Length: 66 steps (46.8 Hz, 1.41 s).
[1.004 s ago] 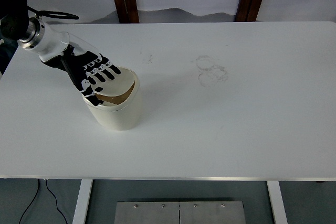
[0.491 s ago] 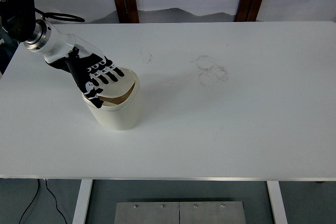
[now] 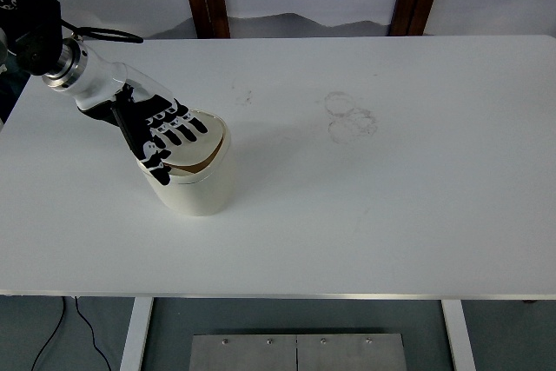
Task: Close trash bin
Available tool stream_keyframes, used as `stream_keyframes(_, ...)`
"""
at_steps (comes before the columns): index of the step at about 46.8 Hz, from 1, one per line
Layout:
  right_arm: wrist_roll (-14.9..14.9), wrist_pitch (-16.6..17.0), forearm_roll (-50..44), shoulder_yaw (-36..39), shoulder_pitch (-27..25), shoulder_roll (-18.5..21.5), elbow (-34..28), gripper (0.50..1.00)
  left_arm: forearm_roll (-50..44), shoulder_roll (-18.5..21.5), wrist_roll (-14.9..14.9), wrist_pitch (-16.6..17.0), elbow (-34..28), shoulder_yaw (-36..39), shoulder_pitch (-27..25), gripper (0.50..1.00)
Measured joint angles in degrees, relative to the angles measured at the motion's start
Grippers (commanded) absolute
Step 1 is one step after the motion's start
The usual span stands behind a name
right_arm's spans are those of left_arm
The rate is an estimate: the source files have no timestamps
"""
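The black-and-white left hand (image 3: 161,132) lies flat with its fingers (image 3: 187,124) spread apart on the tilted lid (image 3: 201,141) of the cream round plastic trash bin (image 3: 198,187); the bin stands upright on the left part of the white table (image 3: 391,197); it carries no readable writing.

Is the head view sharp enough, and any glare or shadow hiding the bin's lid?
Head view: sharp, evenly lit, no glare; the bin casts a soft shadow to its right; the left hand covers part of the lid, and a dark gap shows along its edge.
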Motion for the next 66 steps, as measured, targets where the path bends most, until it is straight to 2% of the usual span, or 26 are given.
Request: stream_keyframes(66, 0.0, 0.0, 0.0, 0.0, 0.0, 0.0, 0.0, 0.995, 0.0, 2.1, 0.0, 0.3, -0.5, 1.7, 1.7, 1.0)
